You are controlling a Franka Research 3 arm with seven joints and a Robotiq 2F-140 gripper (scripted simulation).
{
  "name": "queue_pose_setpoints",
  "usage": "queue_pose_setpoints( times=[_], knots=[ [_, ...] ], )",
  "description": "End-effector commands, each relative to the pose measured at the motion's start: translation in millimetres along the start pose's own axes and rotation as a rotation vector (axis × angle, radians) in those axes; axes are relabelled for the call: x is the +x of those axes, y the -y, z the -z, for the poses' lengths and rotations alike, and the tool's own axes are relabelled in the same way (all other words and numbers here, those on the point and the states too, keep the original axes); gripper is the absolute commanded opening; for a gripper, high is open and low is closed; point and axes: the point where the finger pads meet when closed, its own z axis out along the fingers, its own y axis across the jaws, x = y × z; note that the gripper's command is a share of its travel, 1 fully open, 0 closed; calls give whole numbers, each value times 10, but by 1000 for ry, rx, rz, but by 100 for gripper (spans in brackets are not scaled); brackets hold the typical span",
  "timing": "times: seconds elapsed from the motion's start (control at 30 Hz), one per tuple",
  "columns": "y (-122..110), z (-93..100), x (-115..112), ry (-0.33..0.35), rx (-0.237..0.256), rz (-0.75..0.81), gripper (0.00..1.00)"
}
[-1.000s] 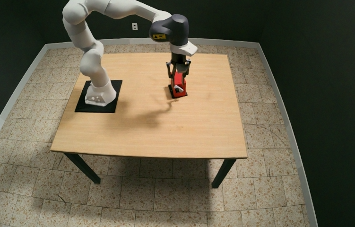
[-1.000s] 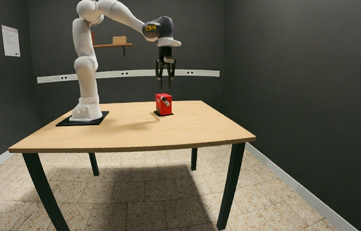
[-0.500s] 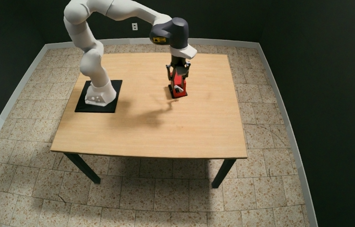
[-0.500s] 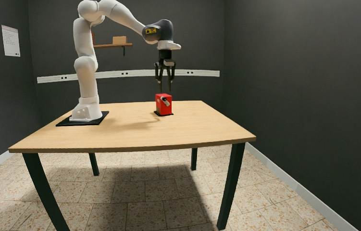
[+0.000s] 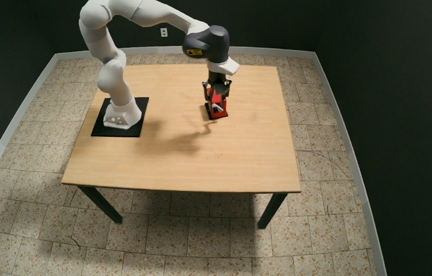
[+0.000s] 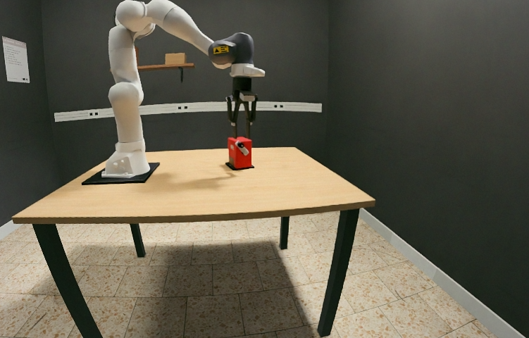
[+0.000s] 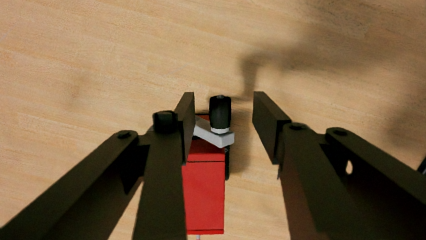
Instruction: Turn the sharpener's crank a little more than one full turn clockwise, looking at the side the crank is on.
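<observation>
A red sharpener [image 5: 218, 104] stands upright on a small black base near the middle of the wooden table; it also shows in the exterior view [image 6: 239, 153] and in the wrist view [image 7: 204, 195]. Its grey crank arm [image 7: 215, 136] carries a black knob [image 7: 220, 114] and sits on the side facing the cameras [image 6: 241, 147]. My gripper [image 6: 240, 127] points straight down just above the sharpener's top. Its fingers are partly open and empty. In the wrist view the knob appears between the two fingertips, below them, with a gap on each side.
The arm's base stands on a black plate [image 5: 120, 117] at the table's left. A wall shelf with a box [image 6: 175, 58] is behind the arm, well away from the table.
</observation>
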Motion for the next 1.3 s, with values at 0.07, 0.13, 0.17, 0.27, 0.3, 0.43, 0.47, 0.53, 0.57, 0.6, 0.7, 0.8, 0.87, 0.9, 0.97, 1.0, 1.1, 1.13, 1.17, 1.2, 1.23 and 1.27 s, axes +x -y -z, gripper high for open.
queue_pose_setpoints(
  times=[0.07,0.13,0.17,0.27,0.3,0.43,0.47,0.53,0.57,0.6,0.7,0.8,0.87,0.9,0.97,1.0,1.1,1.13,1.17,1.2,1.23,1.27],
  knots=[
    [17,-44,12,0,7,-2,39],
    [18,-54,12,0,7,-2,39],
    [18,-58,12,0,7,-2,39],
    [18,-67,12,0,7,-2,39],
    [18,-69,12,0,7,-2,39],
    [18,-71,12,0,7,-2,39],
    [18,-71,12,0,7,-2,39],
    [18,-71,12,0,7,-2,39],
    [18,-71,12,0,7,-2,39],
    [18,-71,12,0,7,-2,39],
    [18,-71,12,0,7,-2,39],
    [18,-71,12,0,7,-2,39],
    [18,-71,12,0,7,-2,39],
    [18,-71,12,0,7,-2,39],
    [18,-71,12,0,7,-2,39],
    [17,-71,12,0,7,-2,39],
    [17,-71,12,0,7,-2,39],
    [17,-71,13,0,7,-2,39],
    [16,-71,13,0,7,-2,39],
    [16,-71,13,0,7,-2,39],
    [15,-71,14,0,7,-2,39],
    [14,-71,14,0,7,-2,39]
  ],
)
